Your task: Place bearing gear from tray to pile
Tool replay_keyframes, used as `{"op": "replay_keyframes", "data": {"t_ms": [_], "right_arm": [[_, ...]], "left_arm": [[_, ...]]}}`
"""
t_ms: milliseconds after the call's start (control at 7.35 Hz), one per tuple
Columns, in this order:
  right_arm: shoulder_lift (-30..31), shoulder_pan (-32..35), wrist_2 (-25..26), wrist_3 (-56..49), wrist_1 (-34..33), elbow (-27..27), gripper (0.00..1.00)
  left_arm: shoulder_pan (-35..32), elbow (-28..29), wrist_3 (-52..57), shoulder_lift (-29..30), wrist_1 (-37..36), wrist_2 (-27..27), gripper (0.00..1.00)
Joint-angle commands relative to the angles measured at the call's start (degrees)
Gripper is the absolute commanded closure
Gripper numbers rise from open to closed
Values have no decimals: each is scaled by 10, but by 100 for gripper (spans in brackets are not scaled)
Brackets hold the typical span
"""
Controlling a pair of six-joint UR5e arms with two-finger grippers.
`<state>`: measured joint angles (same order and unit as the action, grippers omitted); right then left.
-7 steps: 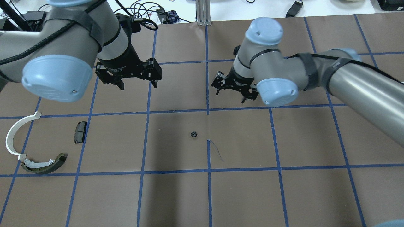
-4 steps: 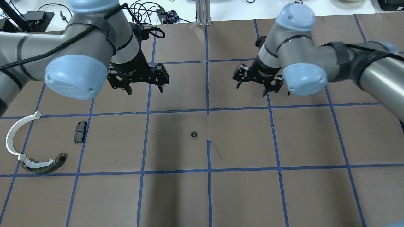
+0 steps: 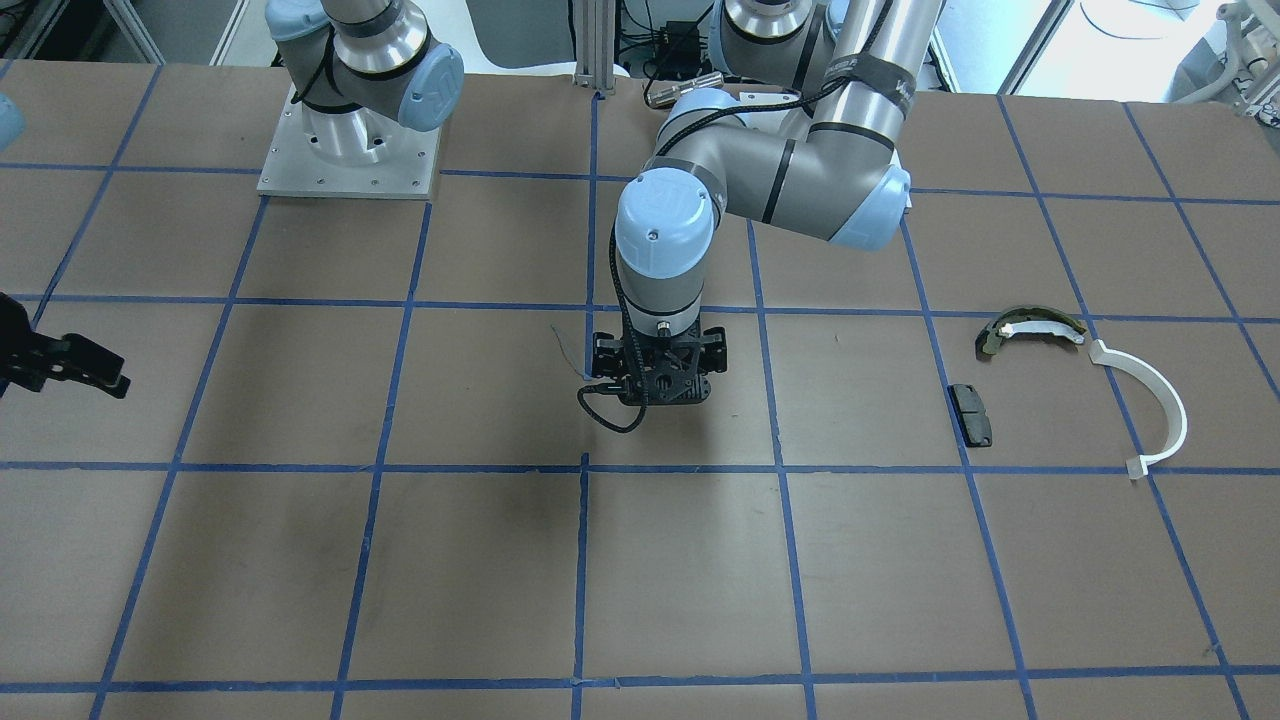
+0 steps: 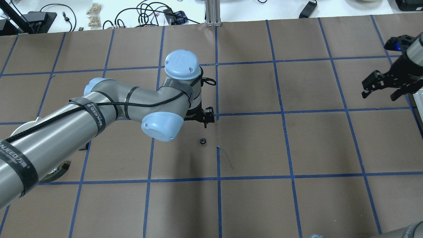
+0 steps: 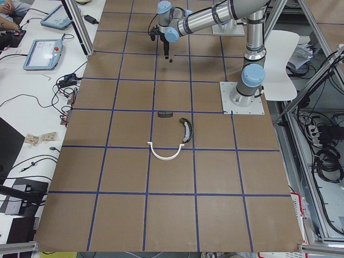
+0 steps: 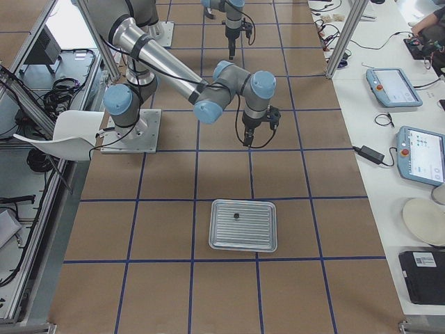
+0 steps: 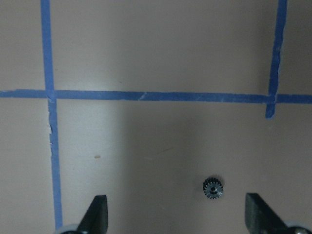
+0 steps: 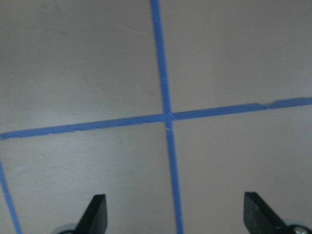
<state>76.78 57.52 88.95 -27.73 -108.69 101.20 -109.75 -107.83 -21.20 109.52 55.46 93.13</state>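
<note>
A small dark bearing gear (image 4: 202, 141) lies on the brown table near its middle. In the left wrist view the gear (image 7: 213, 187) sits between the open fingers, nearer the right one. My left gripper (image 7: 175, 217) hangs open just above it and also shows in the front view (image 3: 660, 385). The pile lies at the table's left end: a white half-ring (image 3: 1150, 410), an olive curved shoe (image 3: 1030, 325) and a black pad (image 3: 970, 414). My right gripper (image 4: 379, 96) is open and empty at the right edge. A metal tray (image 6: 215, 243) holds another small dark part (image 6: 237, 216).
Blue tape lines grid the brown table (image 4: 251, 205). A thin blue thread (image 4: 225, 158) lies just right of the gear. My left arm (image 4: 99, 109) covers most of the pile in the overhead view. Cables and tablets sit beyond the table's far edge.
My left arm has swung from the back left to the middle and lowered over the gear. My right arm has pulled away to the table's right edge. The gear has not moved.
</note>
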Motion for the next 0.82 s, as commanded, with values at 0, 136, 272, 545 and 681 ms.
{"op": "replay_keyframes", "data": {"t_ms": [0,136,272,545,681], "right_arm": [[-14,-85,10,-124,-13,-6,0],[-37,-109,10,-147,-22,-26,0],[-72,-128,10,-154,-23,-55,0],[-144,-156,26,-244,-24,-123,4],[-167,-162,26,-262,-24,-150,5]], "left_arm": [[-10,-66,-12,17,-125,1,1],[-10,-66,-13,24,-130,-1,1],[-13,-69,-13,27,-131,0,1],[-27,-66,-15,33,-136,1,5],[-28,-61,-15,40,-145,1,10]]}}
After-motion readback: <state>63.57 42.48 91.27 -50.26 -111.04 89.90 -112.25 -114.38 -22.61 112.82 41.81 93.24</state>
